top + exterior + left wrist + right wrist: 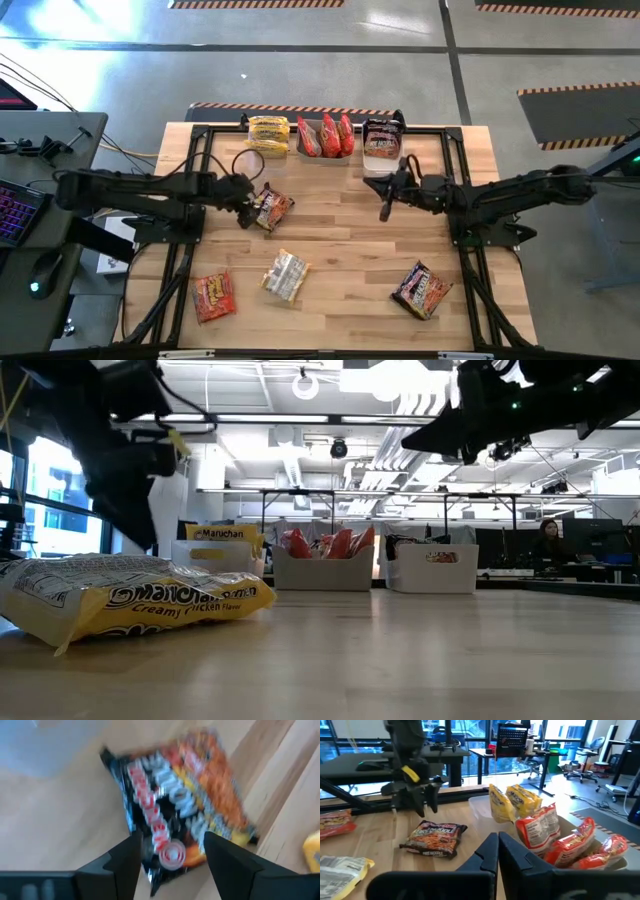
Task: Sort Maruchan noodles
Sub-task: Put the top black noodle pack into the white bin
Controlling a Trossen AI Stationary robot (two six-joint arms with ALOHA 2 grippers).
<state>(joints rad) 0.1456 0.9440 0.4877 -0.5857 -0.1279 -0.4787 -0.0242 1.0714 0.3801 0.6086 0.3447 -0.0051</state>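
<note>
A dark Maruchan packet [271, 207] [180, 805] [435, 838] lies flat on the wooden table, left of centre. My left gripper [245, 208] [172, 837] [422, 802] hovers open just above the packet's left end, fingers pointing down and not touching it. My right gripper [385, 203] [498, 841] is shut and empty, raised over the table's middle right. Three more packets lie loose near the front: a red-orange one [213, 296], a yellow one [286, 276] [130, 600] and a dark one [422, 290].
Three tubs stand along the far edge: the left tub [268, 136] holds yellow packets, the middle tub [325, 137] red ones, the right tub [382, 141] dark ones. Bare wood lies between the loose packets. A person sits in the room behind [548, 540].
</note>
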